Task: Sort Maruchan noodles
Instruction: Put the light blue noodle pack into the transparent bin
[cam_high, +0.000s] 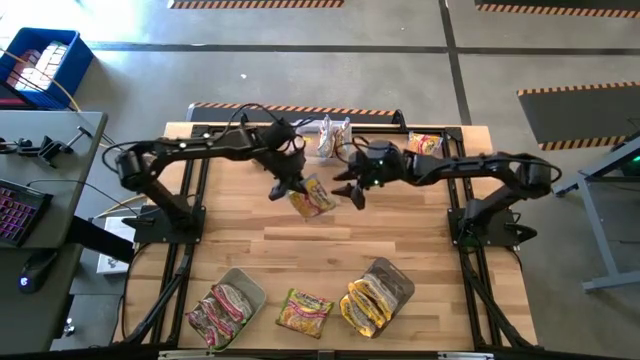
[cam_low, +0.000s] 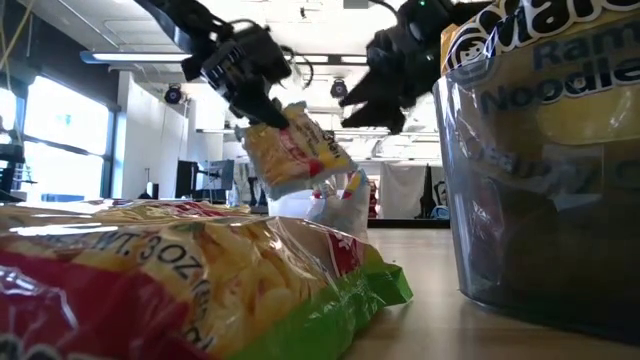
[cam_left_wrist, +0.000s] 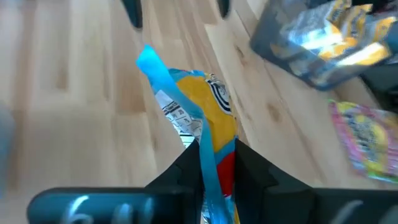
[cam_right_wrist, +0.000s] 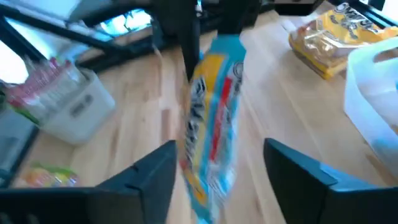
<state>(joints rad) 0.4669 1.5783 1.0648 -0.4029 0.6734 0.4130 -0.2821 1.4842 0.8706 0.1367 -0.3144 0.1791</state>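
A yellow Maruchan noodle packet with a blue edge (cam_high: 312, 197) hangs above the middle of the table. My left gripper (cam_high: 288, 186) is shut on it. The packet (cam_low: 292, 150) also shows in the low view, tilted and clear of the wood. My right gripper (cam_high: 351, 192) is open just to the packet's right. In the right wrist view its fingers (cam_right_wrist: 155, 177) stand on either side of the packet (cam_right_wrist: 211, 124), with gaps on both sides. My left gripper pinches the packet between its two fingers at the upper end (cam_low: 272, 125), coming from above and slanting down. In the left wrist view the blue sealed edge (cam_left_wrist: 208, 168) runs between the fingers. The packet hangs tilted below them, lifted clear of the table.
Near the front edge stand a clear tub of pink-red packets (cam_high: 228, 305) and a clear tub of yellow packets (cam_high: 378, 295). A greenish packet (cam_high: 305, 312) lies flat between them. At the far edge sit silver-white packets (cam_high: 333, 135) and another packet (cam_high: 425, 143).
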